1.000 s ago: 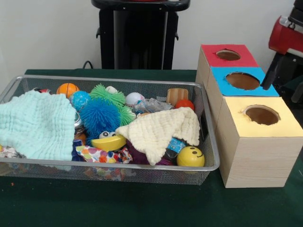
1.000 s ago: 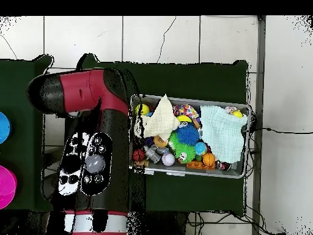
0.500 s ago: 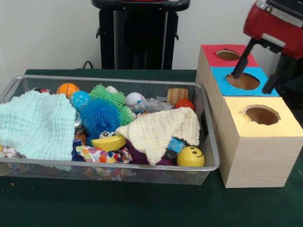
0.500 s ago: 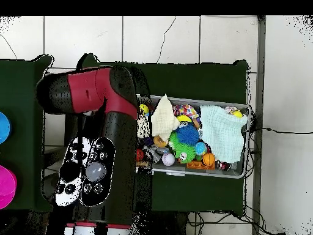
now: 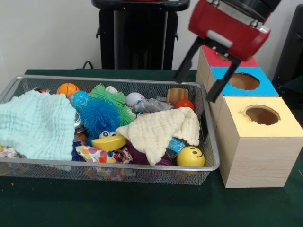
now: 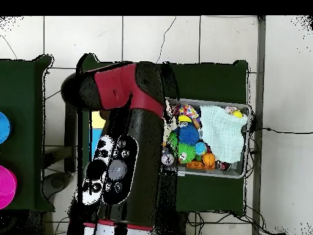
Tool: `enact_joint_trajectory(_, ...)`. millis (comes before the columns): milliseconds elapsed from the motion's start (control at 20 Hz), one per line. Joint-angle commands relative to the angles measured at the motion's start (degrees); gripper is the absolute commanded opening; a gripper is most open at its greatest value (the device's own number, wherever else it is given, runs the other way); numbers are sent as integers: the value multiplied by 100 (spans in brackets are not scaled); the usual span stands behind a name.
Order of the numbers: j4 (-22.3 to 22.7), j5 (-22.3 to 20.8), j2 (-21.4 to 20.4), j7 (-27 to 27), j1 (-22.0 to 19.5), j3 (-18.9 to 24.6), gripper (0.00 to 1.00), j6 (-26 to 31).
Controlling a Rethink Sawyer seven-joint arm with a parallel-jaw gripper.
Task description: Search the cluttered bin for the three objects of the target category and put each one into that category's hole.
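Currently our gripper (image 5: pixel 198 84) hangs wide and empty above the wire-mesh bin (image 5: pixel 208 166), so descending blind risks snagging the cream cloth (image 5: pixel 163 131) instead of the dotted fabric piece (image 5: pixel 100 154).

A: What do you count under the jaws?

B: One bin (image 5: pixel 208 166). Two cloths: one mint (image 5: pixel 35 124), one cream (image 5: pixel 161 130). One dotted piece (image 5: pixel 100 154) shows.

A: Balls?

B: Two spiky ones, blue (image 5: pixel 99 117) and green (image 5: pixel 110 96); one orange (image 5: pixel 67 89); one smiley (image 5: pixel 190 156).

A: Beside the jaws?

B: Three holes: red-topped (image 5: pixel 228 55), blue-topped (image 5: pixel 243 81), yellow-topped (image 5: pixel 262 115).
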Motion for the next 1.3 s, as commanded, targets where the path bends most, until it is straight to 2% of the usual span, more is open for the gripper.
enact_joint_trajectory(50,572,-349,-9,-1429,-725,872,100,-701)
enact_joint_trajectory(300,1050,-149,-35,-1937,-1310,1586,100,-789)
enact_joint_trajectory(500,1175,-201,53,-2164,-1682,2050,100,-845)
enact_joint_trajectory(1000,1159,-283,423,-2268,-2107,2795,100,-709)
enact_joint_trajectory(1300,1218,-305,533,-2097,-2140,2952,100,-679)
